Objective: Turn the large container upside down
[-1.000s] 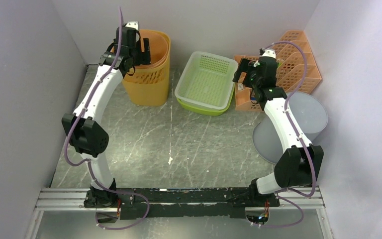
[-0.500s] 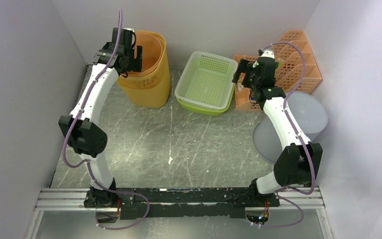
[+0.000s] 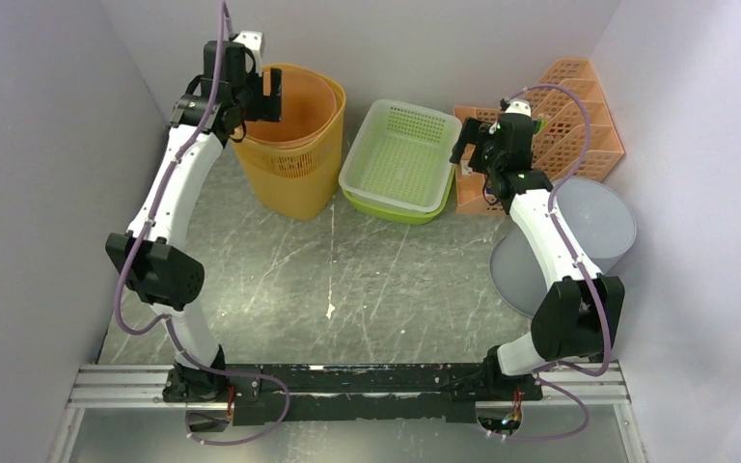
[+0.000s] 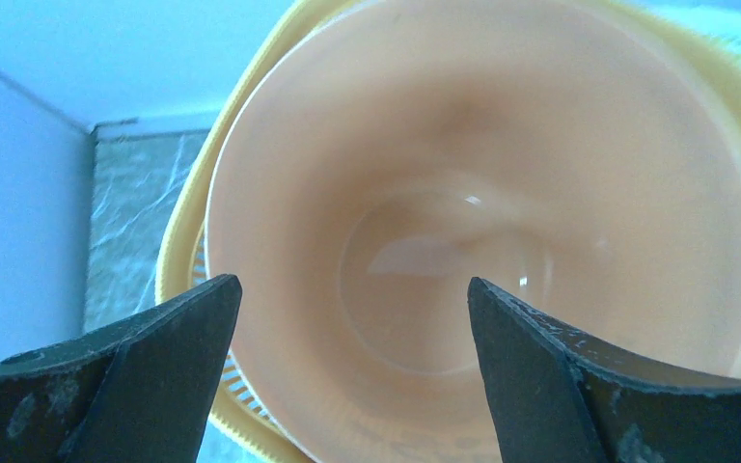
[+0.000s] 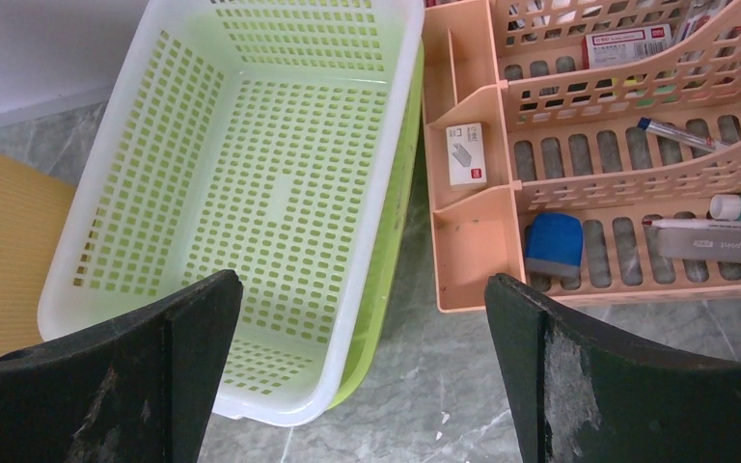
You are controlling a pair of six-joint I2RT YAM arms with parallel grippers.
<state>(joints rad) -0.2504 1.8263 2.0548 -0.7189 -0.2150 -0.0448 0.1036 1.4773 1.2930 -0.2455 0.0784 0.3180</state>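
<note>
Grey marbled surface [image 3: 347, 280] is lying bare on the near side of the green basket [image 3: 400, 149], with plain walls closing in on three sides. Just left of that basket, the orange bin [image 3: 294, 154] is standing upright, mouth up. I am taking it to be the large container.

The left hand [image 4: 347, 289], which was already wide open at the bin a moment ago, is now hanging above the mouth. That hand is spread wide and holding nothing. The turn-over is therefore not yet under way, and the hand is probably getting set for a grip.

At the basket's right edge, the right hand [image 5: 362, 285] is hovering wide open and empty, beside the peach organiser [image 3: 579, 116].

The bin is sitting close to the back and left walls. That is leaving the bare surface nearer than the basket as the only free direction for tipping.
</note>
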